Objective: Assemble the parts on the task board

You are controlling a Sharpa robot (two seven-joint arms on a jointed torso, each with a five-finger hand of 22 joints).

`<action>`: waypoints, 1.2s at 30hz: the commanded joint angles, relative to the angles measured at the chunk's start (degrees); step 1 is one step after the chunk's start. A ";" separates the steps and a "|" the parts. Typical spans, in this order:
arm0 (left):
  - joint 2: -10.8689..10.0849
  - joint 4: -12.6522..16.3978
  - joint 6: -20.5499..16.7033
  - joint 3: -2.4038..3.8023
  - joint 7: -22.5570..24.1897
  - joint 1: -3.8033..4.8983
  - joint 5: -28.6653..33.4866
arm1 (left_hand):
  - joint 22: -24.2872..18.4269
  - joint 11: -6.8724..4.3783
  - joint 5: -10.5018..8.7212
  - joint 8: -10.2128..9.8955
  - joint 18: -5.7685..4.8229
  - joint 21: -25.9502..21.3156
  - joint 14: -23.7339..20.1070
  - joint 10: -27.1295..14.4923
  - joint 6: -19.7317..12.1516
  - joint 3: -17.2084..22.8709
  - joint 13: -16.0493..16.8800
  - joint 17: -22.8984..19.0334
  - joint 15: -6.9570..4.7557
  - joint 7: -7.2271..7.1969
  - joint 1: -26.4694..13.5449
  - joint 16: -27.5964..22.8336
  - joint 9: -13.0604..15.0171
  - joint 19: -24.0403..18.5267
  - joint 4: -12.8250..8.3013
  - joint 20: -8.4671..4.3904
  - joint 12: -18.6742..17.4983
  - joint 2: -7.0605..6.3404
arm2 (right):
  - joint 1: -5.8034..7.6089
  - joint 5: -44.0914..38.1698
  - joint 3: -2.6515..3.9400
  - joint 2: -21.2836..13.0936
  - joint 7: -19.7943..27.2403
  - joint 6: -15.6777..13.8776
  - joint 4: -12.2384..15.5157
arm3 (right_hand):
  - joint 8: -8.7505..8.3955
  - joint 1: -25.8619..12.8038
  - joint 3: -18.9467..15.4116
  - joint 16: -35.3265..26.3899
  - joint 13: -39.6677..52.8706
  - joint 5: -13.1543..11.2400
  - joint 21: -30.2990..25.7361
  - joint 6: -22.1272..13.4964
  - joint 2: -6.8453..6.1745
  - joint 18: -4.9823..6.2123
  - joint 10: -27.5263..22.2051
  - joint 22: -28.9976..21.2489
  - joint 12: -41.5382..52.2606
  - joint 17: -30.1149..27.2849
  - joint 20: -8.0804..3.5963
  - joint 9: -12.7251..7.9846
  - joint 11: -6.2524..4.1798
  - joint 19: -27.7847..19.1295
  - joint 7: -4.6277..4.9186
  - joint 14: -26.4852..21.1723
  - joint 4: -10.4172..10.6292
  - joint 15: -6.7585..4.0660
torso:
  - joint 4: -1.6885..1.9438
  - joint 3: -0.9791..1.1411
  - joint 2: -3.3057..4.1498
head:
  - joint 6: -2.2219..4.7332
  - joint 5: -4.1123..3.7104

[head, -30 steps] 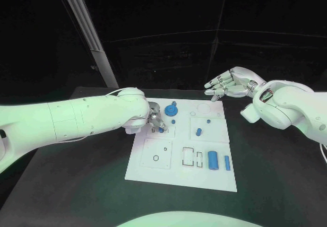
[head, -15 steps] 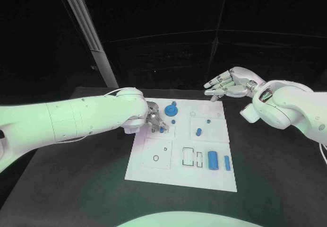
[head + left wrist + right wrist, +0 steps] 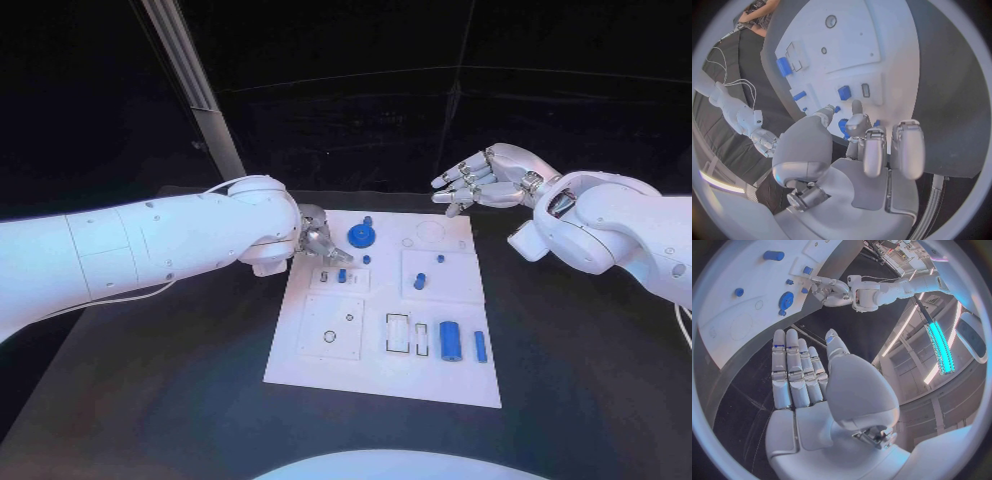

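My left hand (image 3: 320, 243) hovers over the far-left part of the task board (image 3: 346, 372), fingers (image 3: 874, 150) loosely curled and apart, with nothing between them that I can see. Just beyond its fingertips in the wrist view lies a small blue block (image 3: 844, 92) in its recess, with an empty slot beside it. A round blue gear-like part (image 3: 361, 236) stands right beside this hand, toward my other arm. Further from the hand, on the board's far side from it, a blue peg (image 3: 420, 282) sits in a panel, and nearer my body a blue cylinder (image 3: 451, 341) lies next to a thin blue bar (image 3: 480, 346).

My right hand (image 3: 488, 180) is raised off the bench (image 3: 577, 360), beyond the board's far corner on its own side, well apart from every part. Its fingers (image 3: 792, 372) are stretched out side by side, palm bare, holding nothing. From its wrist the round gear (image 3: 786, 299) shows past the fingertips.
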 commanded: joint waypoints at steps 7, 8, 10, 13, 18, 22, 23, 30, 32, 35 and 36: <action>0.48 -5.22 5.36 1.84 2.89 3.27 3.87 | 0.43 2.20 -0.02 -4.85 0.60 -2.21 6.17 -3.45 -4.85 -3.69 -4.81 15.09 2.06 2.56 5.15 0.18 -3.40 0.61 -0.18 1.83 -3.95 1.04 | 0.09 -0.05 0.04 0.17 0.32 0.43 -0.36 | -0.21 -0.69 -0.41 -0.26 -0.10 0.34 -0.42 -0.44 0.05 0.23 -0.58 -0.11 -0.01 -0.15 0.40 -0.08 0.12 -0.18 -0.01 -0.44 0.01 0.18 | -0.04 0.08 0.05 | 0.32 0.11; 0.96 -6.53 6.19 1.90 2.88 3.52 3.95 | 0.48 2.28 -0.02 -5.04 0.60 -2.19 6.17 -3.50 -4.86 -3.93 -4.88 15.09 2.13 2.64 5.42 0.18 -3.62 0.63 -0.14 1.92 -3.96 1.13 | 0.09 -0.05 0.04 0.21 0.32 0.43 -0.38 | -0.21 -0.69 -0.41 -0.26 -0.10 0.34 -0.42 -0.44 0.05 0.23 -0.58 -0.11 -0.01 -0.15 0.40 -0.08 0.12 -0.18 -0.01 -0.44 0.01 0.18 | -0.04 0.09 0.05 | 0.34 0.13; 2.03 -9.06 7.85 1.96 2.83 3.88 3.86 | 0.50 2.35 -0.01 -5.24 0.60 -2.20 6.17 -3.54 -4.86 -4.21 -4.96 15.09 2.20 2.71 5.72 0.18 -3.86 0.64 -0.10 2.02 -3.97 1.25 | 0.09 -0.05 0.04 0.28 0.31 0.45 -0.40 | -0.21 -0.69 -0.41 -0.26 -0.10 0.34 -0.42 -0.44 0.05 0.23 -0.58 -0.11 -0.01 -0.15 0.40 -0.08 0.12 -0.18 -0.01 -0.44 0.01 0.18 | -0.15 0.08 0.10 | 0.40 0.27; 3.58 -12.22 9.69 1.95 2.81 4.12 3.62 | 0.58 2.41 0.01 -5.43 0.59 -2.17 6.17 -3.56 -4.76 -4.53 -5.00 15.09 2.28 2.77 6.06 0.18 -4.14 0.66 -0.01 2.12 -3.92 1.46 | 0.09 -0.05 0.04 0.38 0.30 0.47 -0.45 | -0.21 -0.69 -0.41 -0.26 -0.10 0.34 -0.42 -0.44 0.05 0.23 -0.58 -0.11 -0.01 -0.15 0.40 -0.08 0.12 -0.18 -0.01 -0.44 0.01 0.18 | -0.22 0.01 0.17 | 0.43 0.30; 5.86 -16.63 11.49 1.86 3.00 3.99 3.21 | 0.77 2.44 0.01 -5.56 0.57 -2.08 6.17 -3.43 -4.25 -5.00 -4.82 15.09 2.34 2.76 6.58 0.18 -4.55 0.73 0.25 2.24 -3.62 2.15 | 0.09 -0.05 0.04 0.53 0.31 0.52 -0.54 | -0.21 -0.69 -0.41 -0.26 -0.10 0.34 -0.42 -0.44 0.05 0.23 -0.58 -0.11 -0.01 -0.15 0.40 -0.08 0.12 -0.18 -0.01 -0.44 0.01 0.18 | -0.17 -0.03 0.16 | 0.36 0.23; 7.36 -19.45 12.22 1.79 3.42 3.55 1.43 | 0.89 2.39 -0.11 -5.54 0.56 -2.02 6.17 -3.29 -3.70 -5.61 -4.68 15.09 2.32 2.68 6.64 0.18 -4.82 0.79 0.59 2.27 -3.36 2.49 | 0.09 -0.05 0.04 0.67 0.33 0.55 -0.61 | -0.20 -0.69 -0.42 -0.25 -0.13 0.37 -0.48 -0.46 0.09 0.24 -0.62 -0.14 0.02 -0.18 0.42 -0.07 0.13 -0.17 -0.01 -0.46 0.00 0.19 | -0.14 0.01 0.14 | 0.28 0.22; 7.62 -19.93 12.32 1.78 3.46 3.44 1.17 | 0.90 2.39 -0.12 -5.53 0.56 -2.02 6.17 -3.29 -3.68 -5.63 -4.67 15.09 2.32 2.68 6.64 0.18 -4.83 0.79 0.60 2.27 -3.35 2.50 | 0.09 -0.05 0.04 0.69 0.33 0.56 -0.62 | -0.20 -0.70 -0.42 -0.25 -0.13 0.38 -0.48 -0.46 0.09 0.24 -0.62 -0.15 0.02 -0.19 0.42 -0.07 0.13 -0.17 0.00 -0.47 0.00 0.19 | -0.12 0.01 0.11 | 0.28 0.22; 9.50 -23.37 12.94 1.76 4.25 2.33 -1.28 | 1.35 2.08 -0.28 -5.20 0.49 -1.77 6.17 -2.82 -2.19 -8.16 -4.24 15.09 2.08 2.27 5.53 0.18 -5.31 0.98 1.08 2.13 -2.62 3.06 | 0.08 -0.05 0.04 0.97 0.38 0.67 -0.78 | -0.20 -0.70 -0.42 -0.25 -0.13 0.38 -0.48 -0.46 0.09 0.24 -0.62 -0.15 0.02 -0.19 0.42 -0.07 0.13 -0.17 0.00 -0.47 0.00 0.19 | -0.13 -0.04 0.13 | 0.17 0.35; 9.77 -23.95 13.08 1.76 4.48 2.06 -1.50 | 1.48 1.91 -1.23 -5.03 0.47 -1.72 6.17 -2.73 -1.73 -9.63 -4.21 15.09 1.97 2.12 4.62 0.18 -5.47 1.03 1.12 2.01 -2.46 3.40 | 0.07 -0.05 0.04 1.02 0.39 0.70 -0.82 | -0.20 -0.70 -0.42 -0.25 -0.13 0.38 -0.48 -0.46 0.09 0.24 -0.62 -0.15 0.02 -0.19 0.42 -0.07 0.13 -0.17 0.00 -0.47 0.00 0.19 | -0.15 0.00 0.10 | 0.07 0.38; 10.11 -24.56 13.34 1.76 4.74 1.73 -1.68 | 1.65 1.86 -1.57 -4.98 0.44 -1.63 6.17 -2.65 -1.60 -10.27 -4.11 15.09 1.92 2.06 4.44 0.18 -5.54 1.09 1.12 1.96 -2.32 3.52 | 0.07 -0.05 0.04 1.10 0.41 0.73 -0.87 | -0.19 -0.67 -0.40 -0.24 -0.15 0.42 -0.52 -0.47 0.14 0.25 -0.65 -0.17 0.05 -0.21 0.43 -0.07 0.13 -0.16 0.00 -0.48 -0.02 0.19 | -0.14 0.00 0.13 | 0.11 0.37; 10.24 -24.75 13.45 1.76 4.82 1.58 -1.73 | 1.74 1.86 -1.58 -4.97 0.41 -1.57 6.17 -2.60 -1.56 -10.37 -4.03 15.09 1.90 2.04 4.46 0.18 -5.55 1.12 1.10 1.96 -2.25 3.53 | 0.07 -0.05 0.04 1.14 0.42 0.74 -0.89 | -0.19 -0.67 -0.40 -0.24 -0.15 0.42 -0.53 -0.47 0.15 0.25 -0.65 -0.17 0.05 -0.21 0.43 -0.07 0.13 -0.16 0.00 -0.48 -0.02 0.19 | -0.10 0.03 0.11 | 0.06 0.36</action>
